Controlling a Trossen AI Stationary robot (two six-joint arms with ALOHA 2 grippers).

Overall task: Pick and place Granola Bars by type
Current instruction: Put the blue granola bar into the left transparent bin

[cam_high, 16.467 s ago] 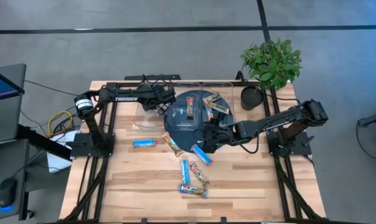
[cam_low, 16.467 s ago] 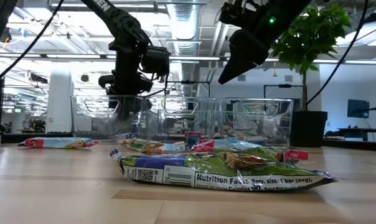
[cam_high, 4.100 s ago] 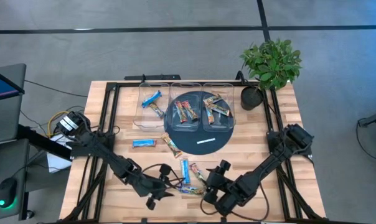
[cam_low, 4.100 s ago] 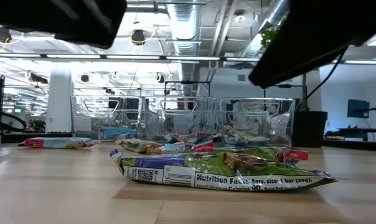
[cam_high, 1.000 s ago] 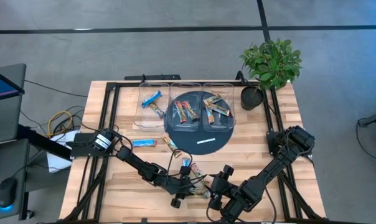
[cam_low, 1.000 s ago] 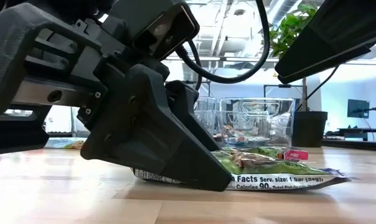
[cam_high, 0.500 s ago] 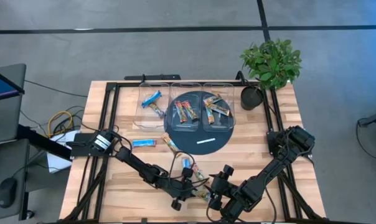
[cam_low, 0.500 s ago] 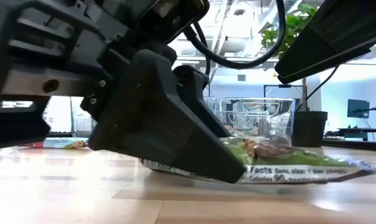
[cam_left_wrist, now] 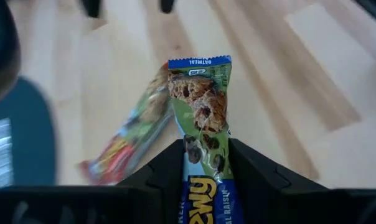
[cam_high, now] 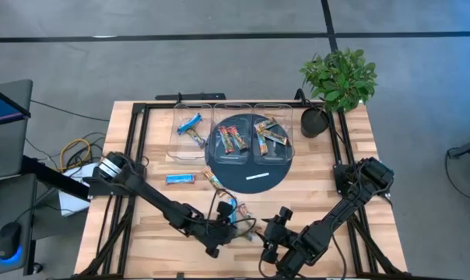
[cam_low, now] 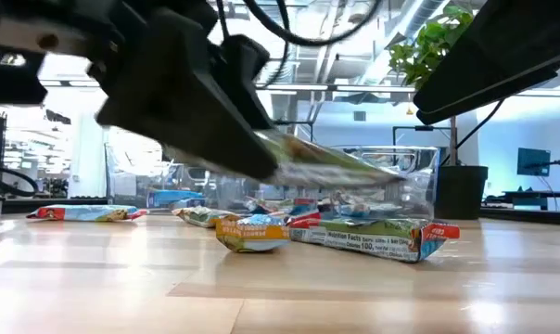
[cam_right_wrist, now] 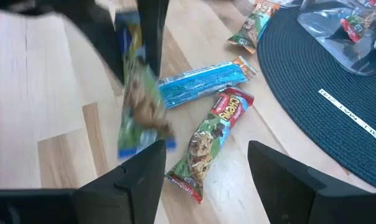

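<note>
My left gripper (cam_high: 222,228) is near the table's front edge and is shut on a green granola bar (cam_left_wrist: 200,106). The bar is also in the low view (cam_low: 326,164) and the right wrist view (cam_right_wrist: 138,106). My right gripper (cam_right_wrist: 203,180) is open and empty, just to the right of it (cam_high: 274,237). A blue bar (cam_right_wrist: 203,81) and a red-and-green bar (cam_right_wrist: 210,140) lie flat on the wood below. More bars lie at the left (cam_high: 180,179) and by the mat (cam_high: 213,180). My left gripper pinches the green bar between its two fingers, about the middle of its length (cam_left_wrist: 203,155), with one finger on each long edge. The bar runs along the fingers and its far end (cam_left_wrist: 199,63) sticks out ahead. It is clear of the table and tilted.
Three clear bins (cam_high: 233,140) holding sorted bars stand at the back, partly on a dark round mat (cam_high: 247,167). A thin white strip (cam_high: 257,176) lies on the mat. A potted plant (cam_high: 340,78) stands at the back right.
My left gripper has gone up with the green bar. A second ago the bar lay flat on the wood and is now lifted clear and tilted. The bars that lay behind it now show on the table.
</note>
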